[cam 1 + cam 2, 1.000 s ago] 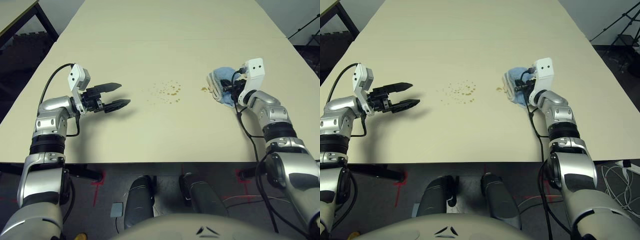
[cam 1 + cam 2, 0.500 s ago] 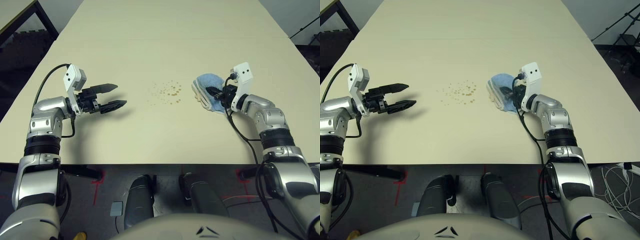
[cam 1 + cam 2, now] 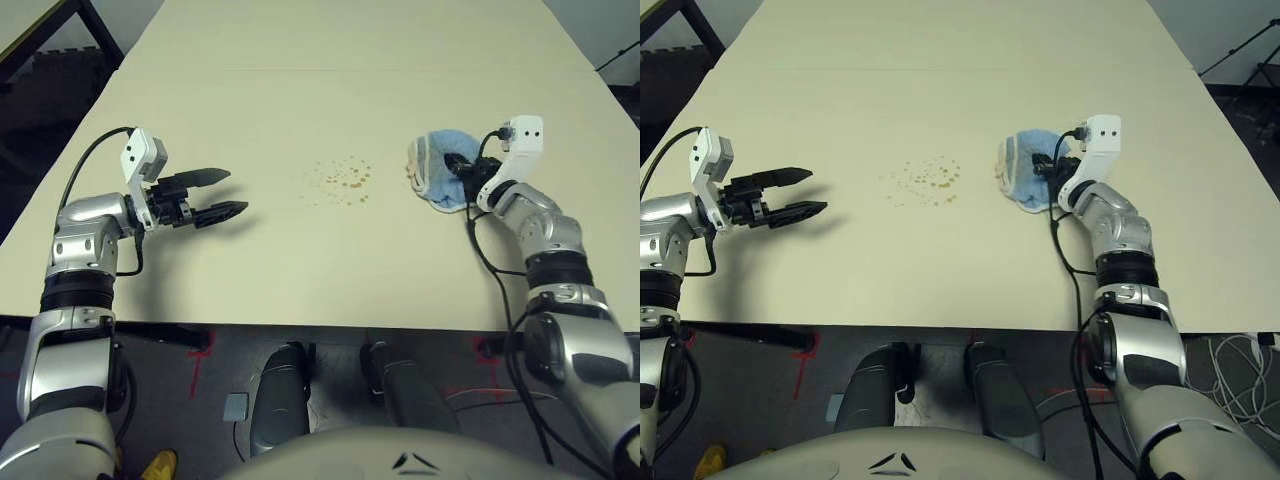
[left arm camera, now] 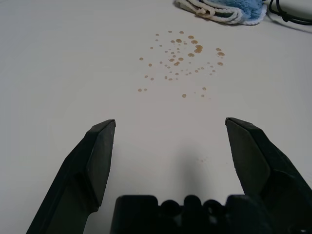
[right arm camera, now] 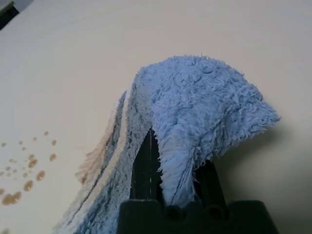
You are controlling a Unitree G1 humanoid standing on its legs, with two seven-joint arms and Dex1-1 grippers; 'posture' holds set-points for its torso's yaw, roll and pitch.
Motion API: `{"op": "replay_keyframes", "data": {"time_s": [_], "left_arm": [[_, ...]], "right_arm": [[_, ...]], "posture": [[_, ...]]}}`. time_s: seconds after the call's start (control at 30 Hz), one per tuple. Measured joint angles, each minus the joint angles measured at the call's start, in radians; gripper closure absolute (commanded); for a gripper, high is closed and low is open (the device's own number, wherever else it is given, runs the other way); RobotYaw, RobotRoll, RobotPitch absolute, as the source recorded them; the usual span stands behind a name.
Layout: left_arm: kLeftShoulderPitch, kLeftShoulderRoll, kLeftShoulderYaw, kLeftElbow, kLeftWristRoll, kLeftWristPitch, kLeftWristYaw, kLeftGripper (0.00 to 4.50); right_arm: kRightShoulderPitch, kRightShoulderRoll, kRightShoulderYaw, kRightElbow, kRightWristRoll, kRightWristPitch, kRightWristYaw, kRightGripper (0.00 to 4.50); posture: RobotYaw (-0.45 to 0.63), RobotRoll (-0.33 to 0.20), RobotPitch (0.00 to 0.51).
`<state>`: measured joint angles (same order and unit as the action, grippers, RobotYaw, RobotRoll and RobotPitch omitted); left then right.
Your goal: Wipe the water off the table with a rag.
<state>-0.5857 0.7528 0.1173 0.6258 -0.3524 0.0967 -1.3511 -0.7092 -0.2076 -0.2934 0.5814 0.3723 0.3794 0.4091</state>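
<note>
Rag (image 3: 437,168): bunched on the tabletop (image 3: 330,110), right of centre, pinched between the closed fingers of the right gripper (image 3: 462,168). Water (image 3: 340,180): droplet cluster mid-tabletop, just left of the rag. Left gripper (image 3: 222,193): fingers spread wide, holding nothing, far left.

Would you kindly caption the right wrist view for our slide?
Right gripper shut on the blue rag above the table, brownish water droplets beside it.
</note>
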Motion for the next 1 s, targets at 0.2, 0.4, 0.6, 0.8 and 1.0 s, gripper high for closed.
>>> {"op": "replay_keyframes", "data": {"time_s": [0.2,0.4,0.6,0.8,1.0], "left_arm": [[0.006,0.011,0.001,0.004,0.000,0.000,-0.001,0.00],[0.028,0.016,0.011,0.000,-0.001,-0.003,-0.002,0.00],[0.043,0.016,0.023,-0.021,-0.001,-0.003,-0.001,0.00],[0.050,0.016,0.029,-0.024,-0.001,-0.003,0.005,0.00],[0.054,0.027,0.031,-0.023,-0.001,-0.015,0.005,0.00]], "right_arm": [[0.011,0.047,0.050,-0.034,-0.030,-0.007,-0.037,4.49],[0.029,0.063,0.116,-0.057,-0.084,-0.030,-0.038,4.49],[0.028,0.067,0.142,-0.052,-0.113,-0.042,-0.026,4.49],[0.024,0.081,0.166,-0.051,-0.129,-0.046,0.003,4.49],[0.012,0.087,0.235,-0.054,-0.179,-0.044,0.042,4.49]], "posture": [[-0.14,0.000,0.187],[-0.12,0.000,0.180],[-0.12,0.000,0.175],[-0.11,0.000,0.172],[-0.11,0.000,0.174]]}}
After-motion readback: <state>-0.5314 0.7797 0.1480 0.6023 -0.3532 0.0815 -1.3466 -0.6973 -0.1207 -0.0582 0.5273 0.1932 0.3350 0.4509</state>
